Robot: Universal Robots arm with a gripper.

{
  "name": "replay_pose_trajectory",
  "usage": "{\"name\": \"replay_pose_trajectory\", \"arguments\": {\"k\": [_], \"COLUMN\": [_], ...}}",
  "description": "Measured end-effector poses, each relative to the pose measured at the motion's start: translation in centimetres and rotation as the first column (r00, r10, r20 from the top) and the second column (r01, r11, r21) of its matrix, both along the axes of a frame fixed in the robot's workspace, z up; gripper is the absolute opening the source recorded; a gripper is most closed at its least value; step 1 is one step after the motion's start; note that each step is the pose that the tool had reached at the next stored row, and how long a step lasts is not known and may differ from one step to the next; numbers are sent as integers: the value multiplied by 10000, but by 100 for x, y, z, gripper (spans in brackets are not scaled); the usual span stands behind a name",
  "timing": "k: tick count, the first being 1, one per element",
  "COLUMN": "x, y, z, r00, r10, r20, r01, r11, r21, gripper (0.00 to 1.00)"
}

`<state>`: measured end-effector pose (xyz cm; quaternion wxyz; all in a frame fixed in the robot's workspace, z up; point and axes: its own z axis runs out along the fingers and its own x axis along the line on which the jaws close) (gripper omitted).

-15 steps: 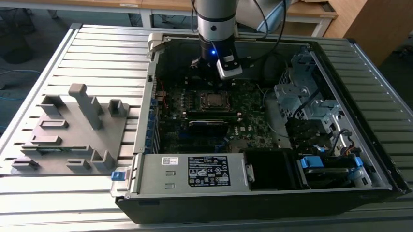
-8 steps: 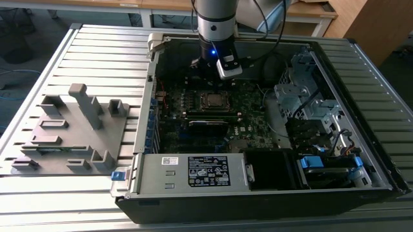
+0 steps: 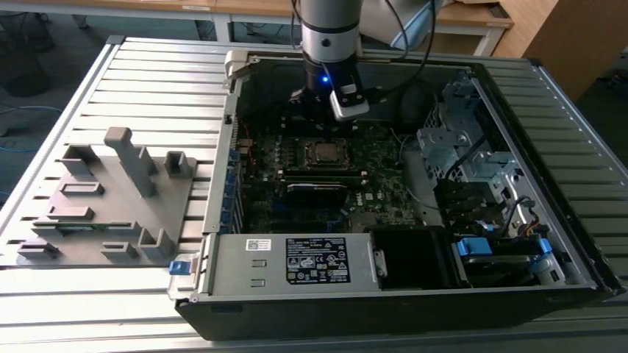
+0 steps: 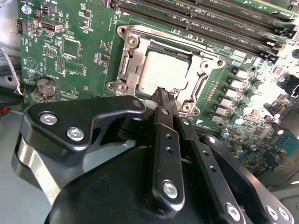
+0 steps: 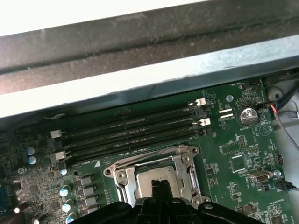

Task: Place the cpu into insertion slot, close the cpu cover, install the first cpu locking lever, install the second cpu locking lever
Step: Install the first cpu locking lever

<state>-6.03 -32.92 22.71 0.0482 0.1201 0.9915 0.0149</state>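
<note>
Cpu (image 4: 161, 71) flat, metal top up, in insertion slot (image 4: 128, 60)

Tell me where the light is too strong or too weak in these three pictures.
First wrist view: a blown-out white band runs above the case wall. Second wrist view: glare washes the cpu top and the capacitors nearby. Exterior view: the case interior around the motherboard lies in shadow, with a blue light glowing on the arm.

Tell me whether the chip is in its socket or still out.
In. The chip lies flat inside the socket's metal frame on the green board, with the hand just above its edge, holding nothing.
</note>
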Motion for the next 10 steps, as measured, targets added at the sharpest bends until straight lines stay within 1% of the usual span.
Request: {"name": "replay_pose_trajectory", "arguments": {"k": [6,8,10], "x": [47,48,49], "y": [0,-1,-12], "z": [1,1,1], "r00": [10000,10000,10000], "r10": [0,-1,1], "r20": [-1,-1,-1], "r01": [0,1,-1], "r11": [10000,10000,10000], "r21": [-2,-1,-3], "gripper": [10,10,10]}}
